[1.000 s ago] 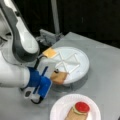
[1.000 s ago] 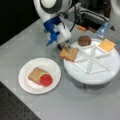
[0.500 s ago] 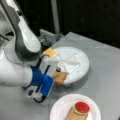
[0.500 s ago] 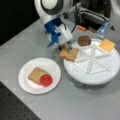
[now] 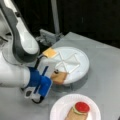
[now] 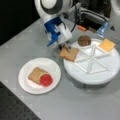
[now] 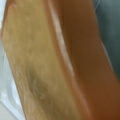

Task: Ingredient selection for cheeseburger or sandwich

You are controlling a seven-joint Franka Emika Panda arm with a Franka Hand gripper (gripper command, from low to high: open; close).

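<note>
My gripper [image 5: 55, 73] [image 6: 64, 47] is starting to close on a tan bread square [image 5: 59, 77] [image 6: 68, 53] at the rim of the white sectioned tray [image 5: 83, 65] [image 6: 87, 79]. The bread overhangs the tray's edge and fills the wrist view [image 7: 37, 65]. An orange cheese square [image 5: 50, 52] [image 6: 106, 45] and a brown patty disc [image 6: 84, 40] lie in tray sections. On the white plate [image 5: 58, 110] [image 6: 26, 82] sits the sandwich: a tan bread square [image 5: 73, 116] [image 6: 35, 74], a sliver of green lettuce [image 5: 74, 111] and a red tomato disc [image 5: 82, 107] [image 6: 46, 80] on top.
The arm's white links [image 5: 22, 45] lean over the tray's side in a front view. Grey metal hardware [image 6: 92, 17] stands behind the tray at the table's back edge. Grey tabletop [image 6: 82, 105] lies around the plate and tray.
The arm's upper links have barely moved over the tray. The bread has hardly shifted at the tray's edge.
</note>
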